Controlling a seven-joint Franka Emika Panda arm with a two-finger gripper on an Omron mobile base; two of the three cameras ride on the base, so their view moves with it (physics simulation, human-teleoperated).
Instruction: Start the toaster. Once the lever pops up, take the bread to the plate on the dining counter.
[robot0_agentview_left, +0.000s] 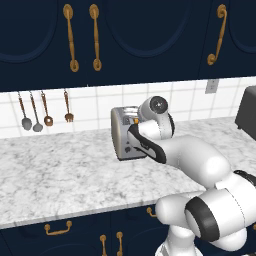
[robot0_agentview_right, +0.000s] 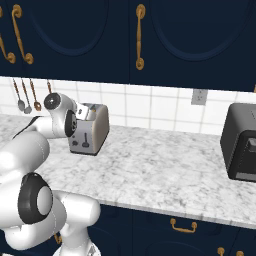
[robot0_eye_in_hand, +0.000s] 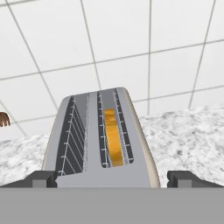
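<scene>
Left base view: the toaster (robot0_agentview_left: 126, 133) stands on the marbled table (robot0_agentview_left: 60, 175) against the tiled wall, at about 12 o'clock from the base; the arm's wrist covers its right half, so the jaws' state cannot be read here. Four utensils (robot0_agentview_left: 44, 110) hang on the wall at 10 o'clock. Right base view: the toaster (robot0_agentview_right: 91, 129) sits at 10 o'clock, its end face with the lever slot turned toward the camera; the hand crowds its far left side. A black appliance (robot0_agentview_right: 241, 142) stands well apart at 3 o'clock. Hand view: the gripper (robot0_eye_in_hand: 112, 179) looks along the toaster's (robot0_eye_in_hand: 100, 144) long axis, which runs from 6 to 12 o'clock. The jaws stand wide open, one dark tip on either side of the near end, holding nothing. The bread (robot0_eye_in_hand: 113, 138) sits in the right-hand slot, golden-orange; the left slot is empty. Judgement: the lever lies on the end nearest the jaws, below view, so the next move is to wait for it to pop up.
</scene>
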